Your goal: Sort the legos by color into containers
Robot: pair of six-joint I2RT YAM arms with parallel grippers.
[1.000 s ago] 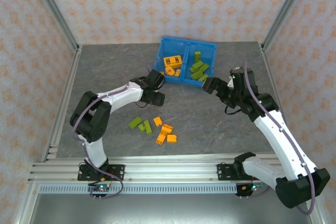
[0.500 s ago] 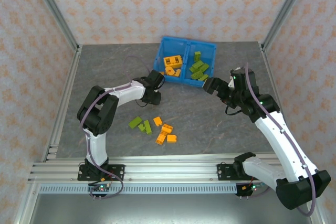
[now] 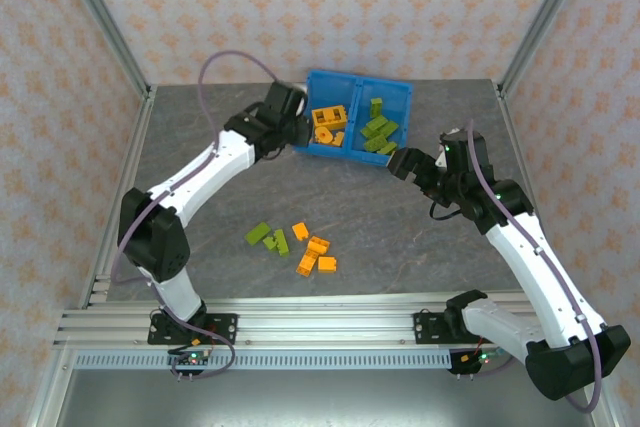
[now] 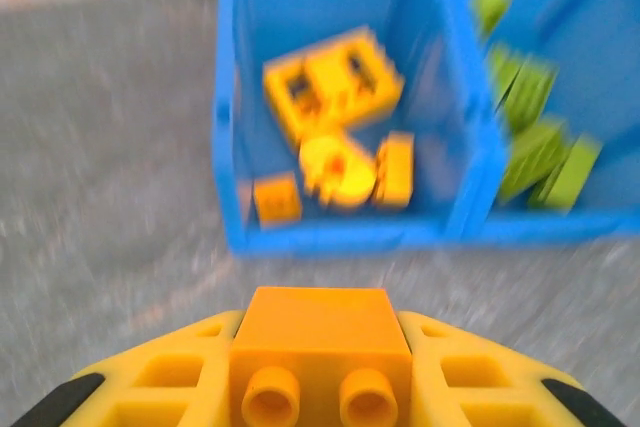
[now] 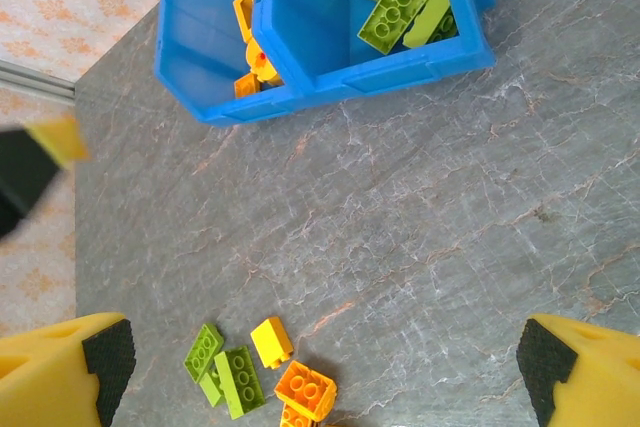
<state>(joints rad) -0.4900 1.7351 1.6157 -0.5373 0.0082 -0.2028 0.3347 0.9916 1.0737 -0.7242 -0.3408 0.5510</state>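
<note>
The small orange studded plastic brick point(image 4: 320, 332) hung just short of the translucent blue plastic bin point(image 4: 330, 237) and its near wall, so an early release would likely have dropped it on the grey worktop point(image 4: 110, 167), or a rightward drift among the lime green bricks point(image 4: 535, 152); the left hand point(image 4: 320, 367) pinched it between yellow fingers point(image 4: 170, 377).

Bin point(image 5: 400, 72) at mid far edge of table point(image 3: 420, 247), bricks point(image 3: 328, 119) in both compartments point(image 3: 392, 97). Loose bricks point(image 3: 318, 245) cluster toward near edge, left of centre. Left gripper point(image 3: 297, 130) with brick point(image 4: 320, 322) at bin's near-left corner; right gripper point(image 3: 400, 162) off its near-right corner.
</note>
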